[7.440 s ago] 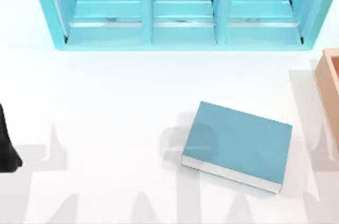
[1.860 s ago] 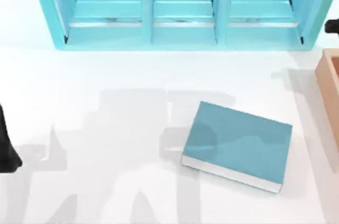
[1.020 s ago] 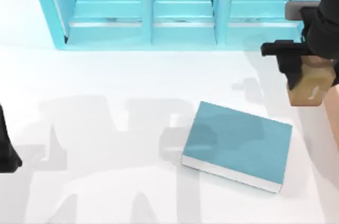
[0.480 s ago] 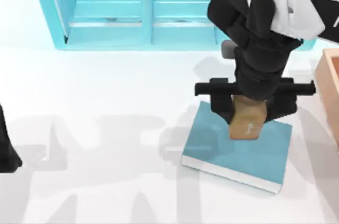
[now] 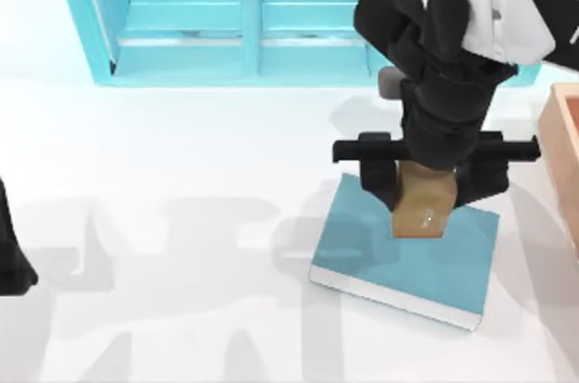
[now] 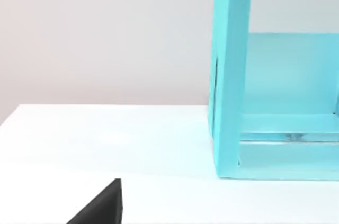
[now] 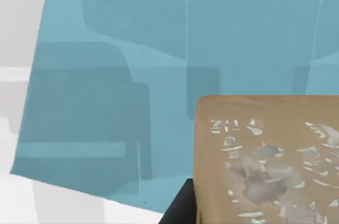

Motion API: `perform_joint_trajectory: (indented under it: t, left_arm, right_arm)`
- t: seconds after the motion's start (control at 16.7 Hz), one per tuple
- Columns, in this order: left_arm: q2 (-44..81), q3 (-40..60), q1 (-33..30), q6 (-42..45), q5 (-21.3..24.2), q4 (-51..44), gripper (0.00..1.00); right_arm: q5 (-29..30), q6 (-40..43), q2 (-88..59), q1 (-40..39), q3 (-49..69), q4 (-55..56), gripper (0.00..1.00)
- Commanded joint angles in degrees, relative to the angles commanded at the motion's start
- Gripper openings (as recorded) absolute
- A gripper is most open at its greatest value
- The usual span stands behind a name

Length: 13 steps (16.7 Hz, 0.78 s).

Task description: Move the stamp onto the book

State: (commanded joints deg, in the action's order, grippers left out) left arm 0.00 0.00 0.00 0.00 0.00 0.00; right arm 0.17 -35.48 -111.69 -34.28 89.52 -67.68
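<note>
Gripping stamp (image 5: 423, 213), right end effector (image 5: 432, 186) over book (image 5: 407, 252)

Turquoise shelf unit (image 5: 308, 16) along the table's (image 5: 163, 157) far edge; light-wood box (image 5: 565, 157) at its right edge.

Book (image 5: 425, 252): plain teal-blue cover, white page edge along its near side, grey shadows across it. Stamp (image 5: 422, 206), over the book's far edge: tan-brown, with a small white mark on one face; in the right wrist view that face carries a mottled pattern of white and grey flecks. Right gripper (image 5: 432, 186), above the book: black, on a white arm segment. Shelf unit (image 5: 308, 12), behind the book: turquoise. Box (image 5: 565, 148), right of the book: light wood. Table (image 5: 181, 175): white.
</note>
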Motion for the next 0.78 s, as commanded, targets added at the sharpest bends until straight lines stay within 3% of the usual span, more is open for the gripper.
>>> perform_joint_trajectory:
  t: [0.06,0.78]
  left_arm:
    - [0.0,0.0,0.0,0.0,0.0,0.0,1.00]
    - [0.0,0.0,0.0,0.0,0.0,0.0,1.00]
  right_arm:
    - [0.0,0.0,0.0,0.0,0.0,0.0,0.00]
    - [0.0,0.0,0.0,0.0,0.0,0.0,0.90]
